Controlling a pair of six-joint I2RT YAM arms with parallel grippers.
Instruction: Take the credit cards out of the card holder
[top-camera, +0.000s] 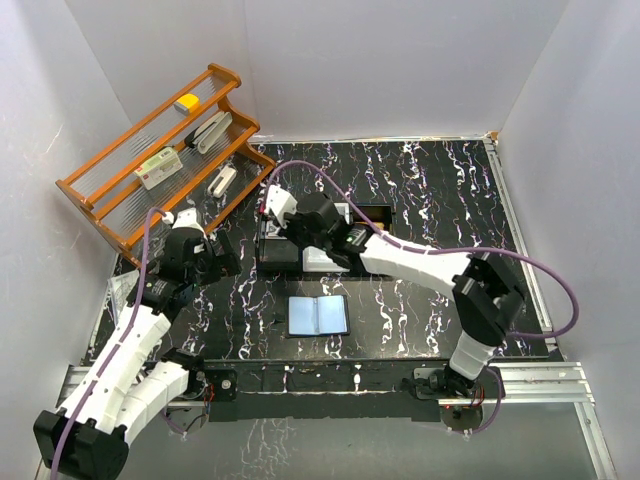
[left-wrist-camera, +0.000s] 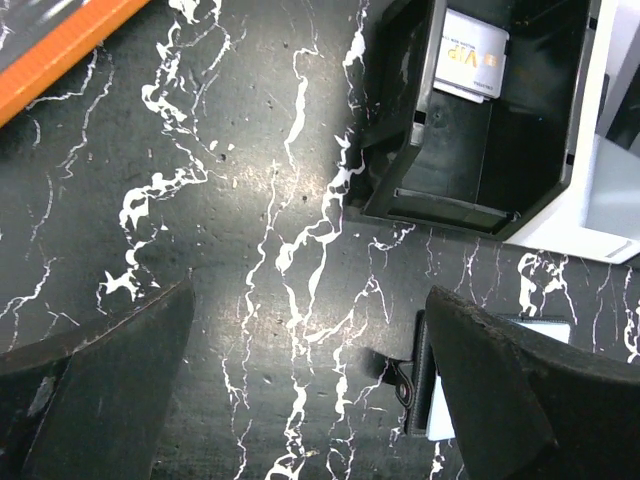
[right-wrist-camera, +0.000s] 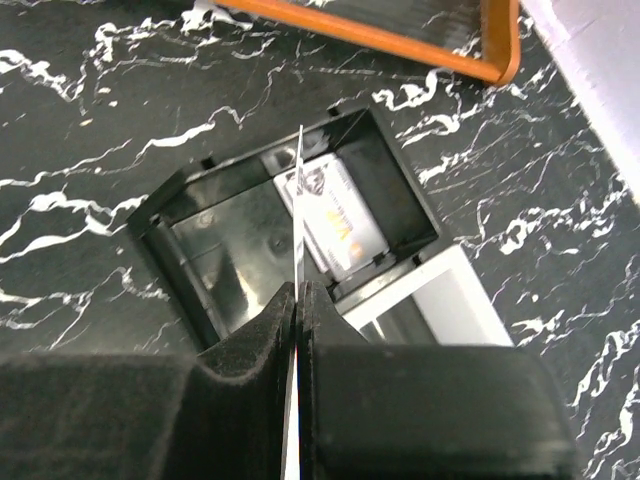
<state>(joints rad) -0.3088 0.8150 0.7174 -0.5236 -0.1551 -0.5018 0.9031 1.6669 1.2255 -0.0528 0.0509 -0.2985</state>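
The card holder (top-camera: 318, 315) lies open and flat on the black marble table, its light blue-grey inside facing up. Its black edge and snap tab (left-wrist-camera: 422, 385) peek past my left gripper's right finger. My left gripper (left-wrist-camera: 310, 297) hangs wide open over bare table with nothing between its fingers, left of the holder (top-camera: 227, 256). My right gripper (right-wrist-camera: 300, 290) is shut on a credit card (right-wrist-camera: 299, 190), seen edge-on and held upright over the black tray (right-wrist-camera: 190, 250). Another card marked VIP (right-wrist-camera: 338, 222) lies inside that compartment (left-wrist-camera: 470, 55).
The black tray (top-camera: 281, 250) sits behind the holder, with a white tray (left-wrist-camera: 600, 200) against it. An orange wooden rack (top-camera: 160, 165) holding small items stands at the back left. White walls enclose the table on three sides.
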